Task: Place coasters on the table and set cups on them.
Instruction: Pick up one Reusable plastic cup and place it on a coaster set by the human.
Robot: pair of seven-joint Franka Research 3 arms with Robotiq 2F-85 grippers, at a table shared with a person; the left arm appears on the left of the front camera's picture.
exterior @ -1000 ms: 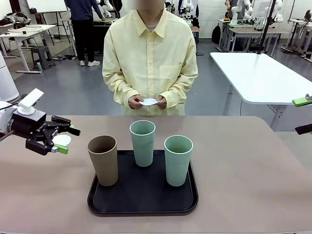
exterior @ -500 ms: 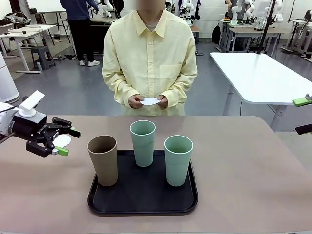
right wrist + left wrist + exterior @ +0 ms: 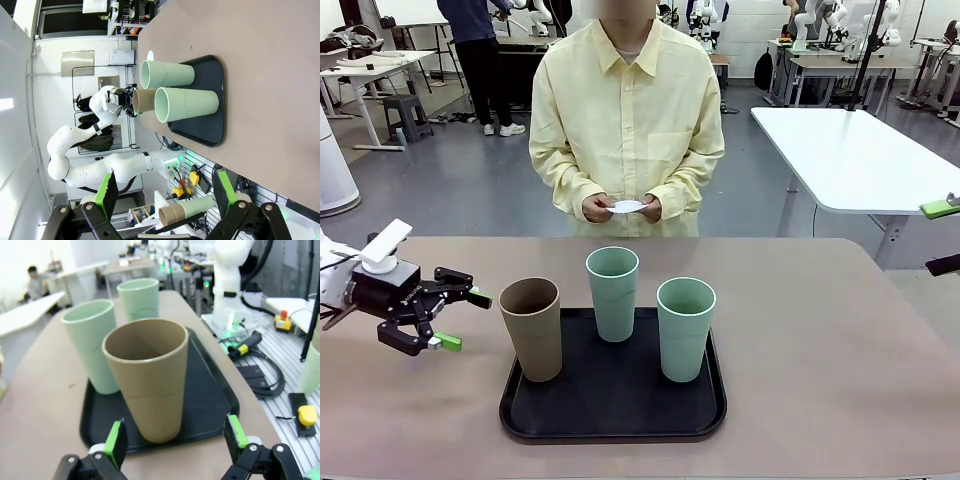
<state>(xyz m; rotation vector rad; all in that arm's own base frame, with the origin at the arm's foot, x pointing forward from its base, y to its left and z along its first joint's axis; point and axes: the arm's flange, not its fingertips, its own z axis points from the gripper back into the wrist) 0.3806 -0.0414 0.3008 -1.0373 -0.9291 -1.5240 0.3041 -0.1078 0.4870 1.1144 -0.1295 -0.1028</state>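
On a black tray (image 3: 620, 410) stand a brown cup (image 3: 532, 328) and two pale green cups (image 3: 612, 293) (image 3: 686, 328). My left gripper (image 3: 462, 320) is open, just left of the brown cup and facing it. In the left wrist view the brown cup (image 3: 147, 375) stands straight ahead of the open left gripper (image 3: 175, 440), apart from the fingers. A white coaster (image 3: 150, 54) lies on the beige table (image 3: 820, 350). The person at the far side holds another coaster (image 3: 627, 207) in both hands. My right gripper (image 3: 945, 237) hangs open at the right edge, far from the cups.
A white-topped table (image 3: 850, 150) stands behind on the right. The beige top is bare to the right of the tray and in front of it. Spare cups (image 3: 190, 207) lie off the table near the right gripper (image 3: 166, 192).
My left gripper has moved down. The coaster on the table is now hidden behind it in the front view.
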